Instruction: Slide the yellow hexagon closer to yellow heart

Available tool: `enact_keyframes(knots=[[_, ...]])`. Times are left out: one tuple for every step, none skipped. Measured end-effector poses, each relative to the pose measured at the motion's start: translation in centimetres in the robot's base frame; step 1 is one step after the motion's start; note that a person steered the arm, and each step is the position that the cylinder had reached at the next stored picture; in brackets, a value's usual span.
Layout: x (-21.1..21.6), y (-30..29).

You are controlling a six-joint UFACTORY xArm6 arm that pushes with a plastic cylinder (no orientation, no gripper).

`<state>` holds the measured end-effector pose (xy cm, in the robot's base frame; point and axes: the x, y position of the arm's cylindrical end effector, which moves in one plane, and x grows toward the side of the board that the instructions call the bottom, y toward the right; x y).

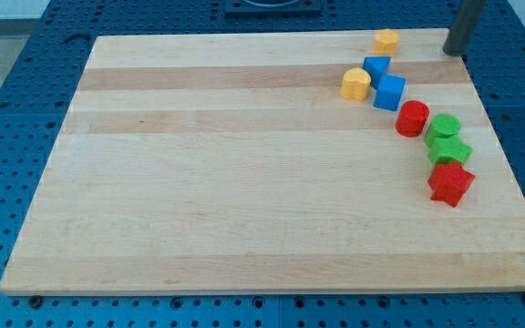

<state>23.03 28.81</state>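
Observation:
The yellow hexagon [386,41] lies near the board's top edge at the view's upper right. The yellow heart [356,83] lies below and slightly left of it, touching a blue block [376,67] on its right. My tip [454,52] is at the top right of the board, to the right of the yellow hexagon and apart from it, with a gap of bare wood between them.
A second blue block [390,92] sits right of the heart. A red cylinder [413,118], a green cylinder [444,127], a green star-like block [448,149] and a red star [450,183] run down the right side. The wooden board [244,182] lies on a blue pegboard.

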Motion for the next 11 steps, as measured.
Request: enact_keyframes(knots=[[-1.3,-3.2],[-1.3,-9.7],[-0.9,-15.3],[-0.9,-16.0],[-0.3,-16.6],[0.5,-18.3],[-1.3,-17.3],[-3.8,-13.8],[-2.8,-12.3],[-1.4,-13.6],[0.5,-16.1]])
